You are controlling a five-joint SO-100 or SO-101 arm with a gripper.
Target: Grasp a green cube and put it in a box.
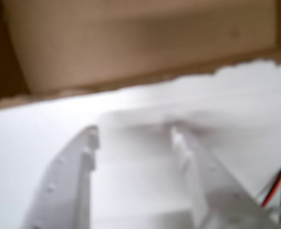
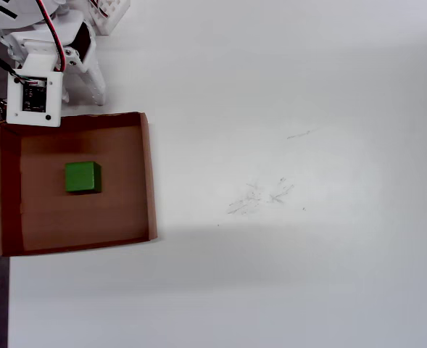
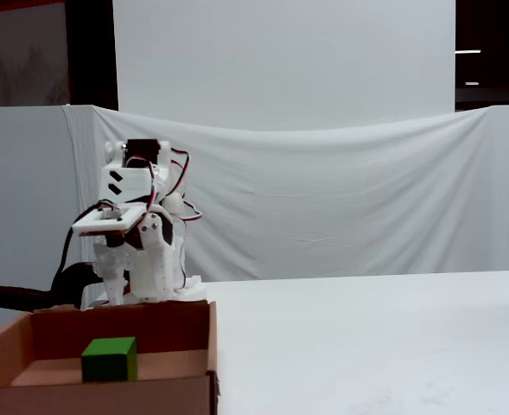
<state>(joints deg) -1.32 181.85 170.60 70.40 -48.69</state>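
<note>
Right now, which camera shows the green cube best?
The overhead view: the green cube sits unobstructed inside the box. The fixed view shows it low behind the box's front wall; the wrist view misses it, showing blurred cardboard, a white surface and the jaws.

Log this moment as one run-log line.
green cube: resting inside box, left of centre in overhead view | gripper: empty, jaws apart, outside box's rim over white table | placement: looks done

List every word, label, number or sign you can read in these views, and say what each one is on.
None can be read.
Circuit board on the arm, overhead view: only tiny marks, too small to read.
Box: plain cardboard, no print visible.
Green cube: plain faces.
Table: faint scuffs, not writing.
</note>
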